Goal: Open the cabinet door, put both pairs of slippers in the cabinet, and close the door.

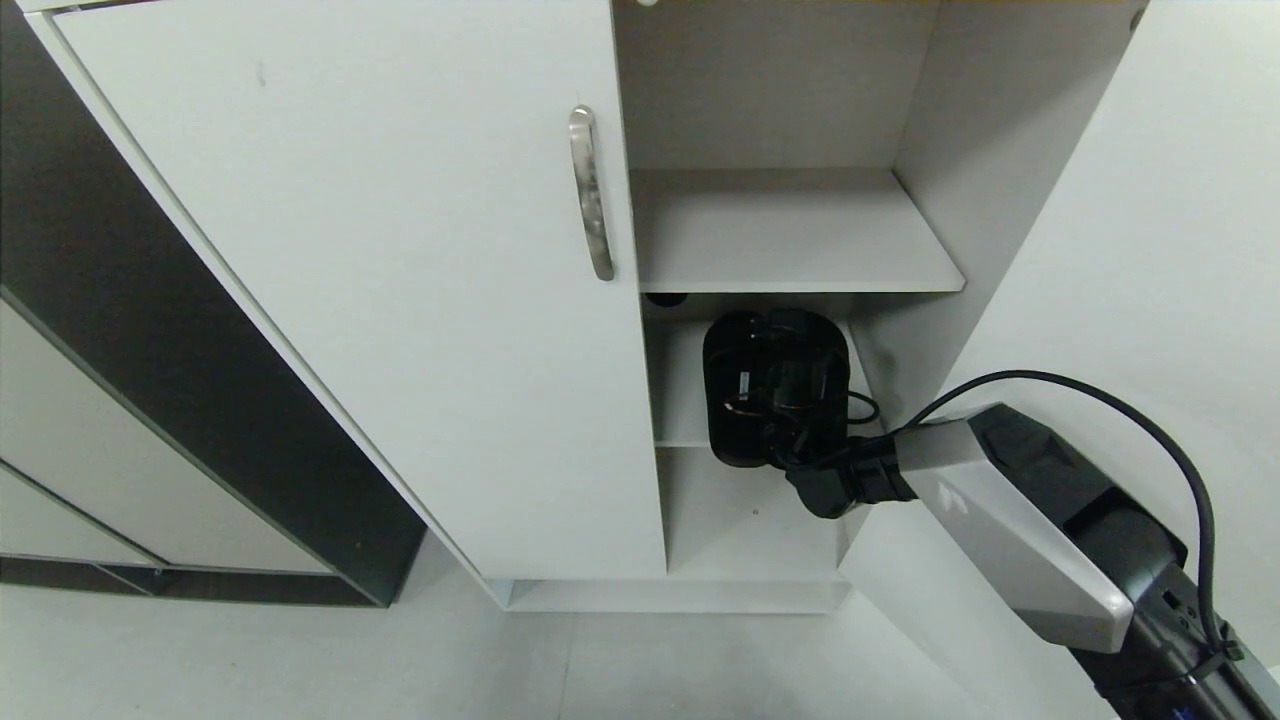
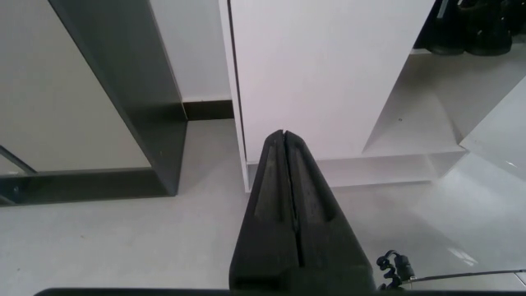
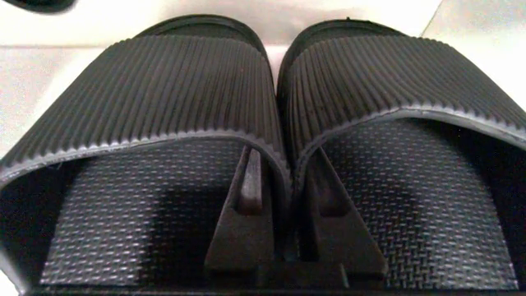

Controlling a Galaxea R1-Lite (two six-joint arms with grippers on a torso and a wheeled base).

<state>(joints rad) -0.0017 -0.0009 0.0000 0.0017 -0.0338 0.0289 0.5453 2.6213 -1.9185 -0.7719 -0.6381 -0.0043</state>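
Note:
A pair of black ribbed slippers (image 1: 775, 385) (image 3: 197, 90) lies side by side on the cabinet's middle shelf (image 1: 678, 400), toes pointing inward. My right gripper (image 1: 800, 445) (image 3: 283, 177) reaches into the cabinet with one finger inside each slipper, shut on their touching inner walls. The left gripper (image 2: 283, 144) is shut with nothing in it, held low in front of the cabinet base. The slippers (image 2: 468, 33) also show in the left wrist view. A small dark shape (image 1: 665, 298) sits at the back of the same shelf, mostly hidden.
The cabinet's left door (image 1: 400, 300) is closed, with a metal handle (image 1: 590, 190). The right door (image 1: 1150, 250) stands swung open beside my right arm. An upper shelf (image 1: 790, 235) and a bottom compartment (image 1: 750, 520) are bare. A dark panel (image 1: 150, 330) flanks the cabinet.

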